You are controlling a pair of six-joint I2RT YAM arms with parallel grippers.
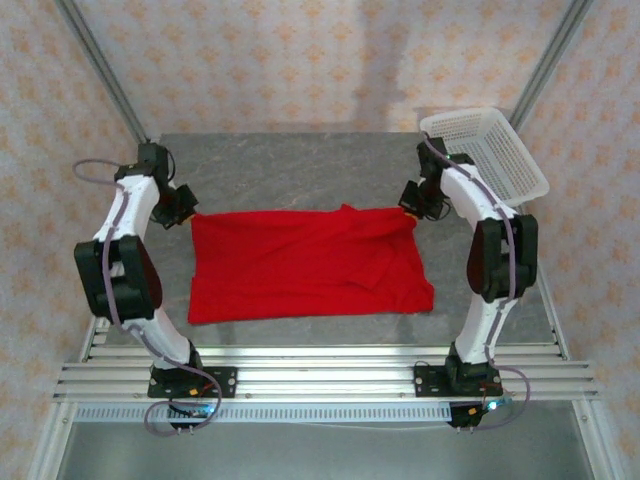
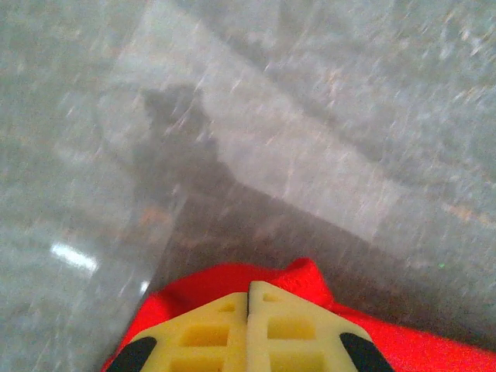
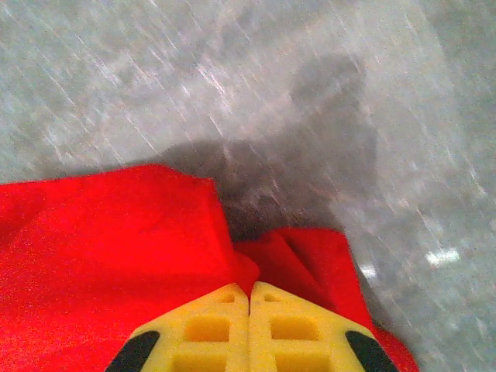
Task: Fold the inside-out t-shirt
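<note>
The inside-out t-shirt (image 1: 305, 265), plain bright red, lies spread across the grey table with some creases near its far right part. My left gripper (image 1: 190, 212) sits at the shirt's far left corner. In the left wrist view that gripper (image 2: 249, 288) has its yellow fingers (image 2: 209, 333) pressed together, with a bunched fold of the red shirt (image 2: 310, 280) round the tips. My right gripper (image 1: 411, 212) is at the shirt's far right corner. In the right wrist view that gripper (image 3: 249, 287) is likewise shut, pinching the red cloth (image 3: 116, 248), which folds up on both sides of the tips.
A white plastic mesh basket (image 1: 500, 150) stands at the far right corner of the table, just behind the right arm. Bare grey tabletop (image 1: 300, 170) stretches beyond the shirt. Metal frame posts rise at the back corners, and aluminium rails run along the near edge.
</note>
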